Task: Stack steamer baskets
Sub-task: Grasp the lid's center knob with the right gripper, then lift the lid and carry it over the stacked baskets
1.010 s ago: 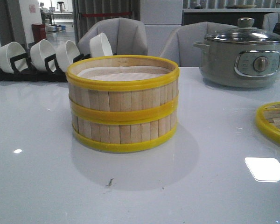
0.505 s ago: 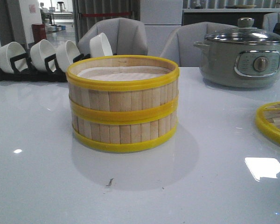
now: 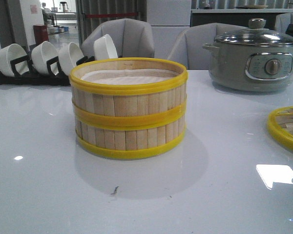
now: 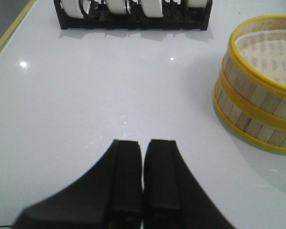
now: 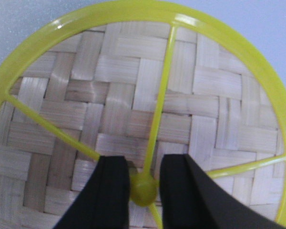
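Two steamer baskets [image 3: 128, 109] stand stacked in the middle of the table, with yellow rims, bamboo slats and a pale liner inside the top one. The stack also shows in the left wrist view [image 4: 260, 81]. The woven yellow-rimmed lid [image 3: 287, 127] lies flat on the table at the right edge. In the right wrist view the lid [image 5: 133, 86] fills the frame. My right gripper [image 5: 144, 176] is closing on its yellow centre knob [image 5: 143, 190], one finger on each side. My left gripper [image 4: 143, 143] is shut and empty, high over the bare table to the left of the stack.
A black rack of white bowls [image 3: 39, 61] stands at the back left and also shows in the left wrist view [image 4: 133, 12]. A grey electric pot with a glass lid [image 3: 254, 56] stands at the back right. Grey chairs stand behind the table.
The baskets and lid have not moved. The bright reflection on the table at the front right changed shape slightly, and a dark shape at the right edge shifted a little.
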### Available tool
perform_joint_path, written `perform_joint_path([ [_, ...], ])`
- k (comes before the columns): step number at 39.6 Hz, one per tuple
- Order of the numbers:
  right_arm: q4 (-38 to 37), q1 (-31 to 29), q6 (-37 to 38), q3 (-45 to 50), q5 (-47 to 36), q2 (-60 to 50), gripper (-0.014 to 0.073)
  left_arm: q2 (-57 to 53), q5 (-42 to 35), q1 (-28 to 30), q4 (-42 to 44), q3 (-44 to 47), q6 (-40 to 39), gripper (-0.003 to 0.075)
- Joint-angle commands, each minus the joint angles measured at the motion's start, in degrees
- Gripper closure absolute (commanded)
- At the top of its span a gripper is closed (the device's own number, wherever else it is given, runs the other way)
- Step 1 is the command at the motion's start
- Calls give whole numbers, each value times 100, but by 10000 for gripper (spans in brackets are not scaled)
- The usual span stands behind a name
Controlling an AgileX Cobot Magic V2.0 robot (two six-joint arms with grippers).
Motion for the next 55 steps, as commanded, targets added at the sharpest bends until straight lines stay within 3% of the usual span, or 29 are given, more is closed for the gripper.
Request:
perform_joint_path([
  [1,78,-29,1,-192,-178,-282,396,16,-472,13,-12,-175,-31,623],
  [6,86,-29,1,-192,-149,-282,446,16,-472,13,-12,-175,-31,623],
  [12,91,-18,1,-192,-114,-282,573,16,-472,13,-12,-175,-31,623],
  [27,91,488,1,-439,144,-726,558,16,-472,13,-12,-175,-31,623],
  [43,91,1715,1,-2646,1600,-878,558,16,-472,13,-12,-175,-31,623],
  [55,91,3064,1,-4016,1633,-543,558,16,-472,13,-12,-175,-31,623],
])
